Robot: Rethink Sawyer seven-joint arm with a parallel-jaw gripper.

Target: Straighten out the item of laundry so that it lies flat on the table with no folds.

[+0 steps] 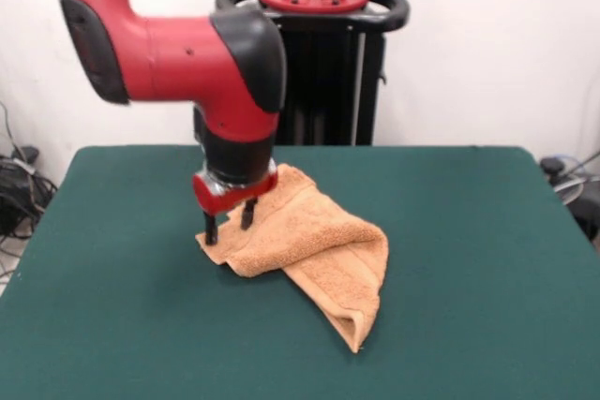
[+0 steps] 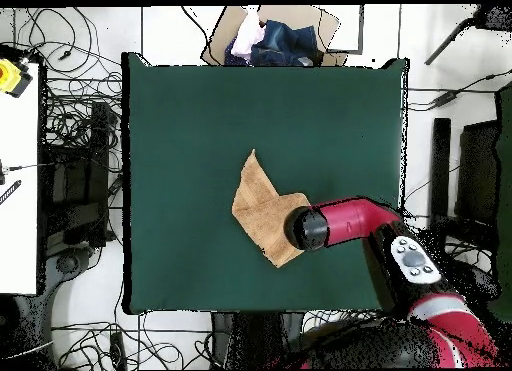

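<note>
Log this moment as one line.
gripper: jaws open, at towel edge | towel: folded, not flat | table: towel near centre

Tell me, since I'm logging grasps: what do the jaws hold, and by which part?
Cannot be told for sure. The gripper is down at the towel's corner nearest the arm, jaws apart astride its edge, not visibly clamped.

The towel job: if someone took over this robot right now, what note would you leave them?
Gripper: open, fingers pointing down at the towel's left edge in the front view, one either side of the edge; grip unclear.
Towel: near the middle of the green table, folded over itself, one corner hanging toward the front.
Done: nothing flattened so far.
Left: unfold the layers and spread the towel flat, no folds.
</note>
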